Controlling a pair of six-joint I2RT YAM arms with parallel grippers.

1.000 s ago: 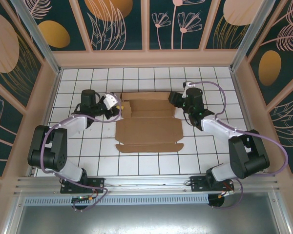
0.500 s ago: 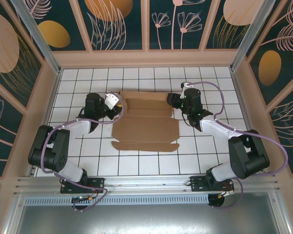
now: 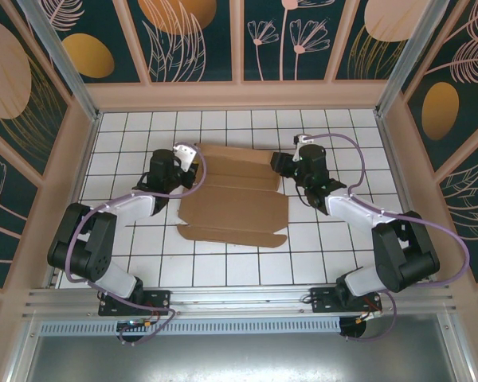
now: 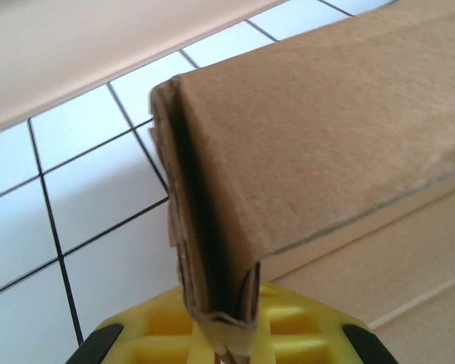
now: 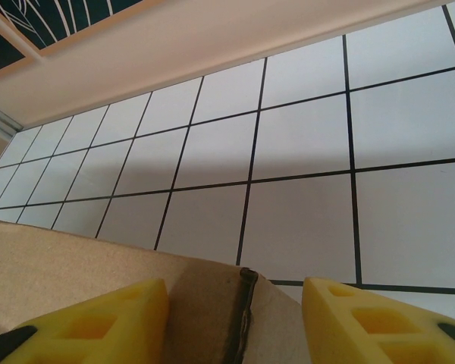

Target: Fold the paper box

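Two arms reach in from the near edge in the top view, and the paper box (image 3: 233, 203) lies in the middle of the table (image 3: 223, 270). It is a brown cardboard sheet, creased across its far panels, with the near flap flat on the white tiles. Left tool (image 3: 189, 165) is at the box's far-left corner, right tool (image 3: 280, 163) at the far-right corner.

Over to the left wrist: the yellow fingers (image 4: 303, 334) are pinched tight on a doubled-over cardboard edge, and that edge runs straight up out of the grip, with tiles off to the side.

Right wrist now: two yellow fingers (image 5: 98, 318) stand apart, roughly half open. A cardboard corner sits in the gap between them, and neither finger is visibly pressing it, so nothing is gripped there.
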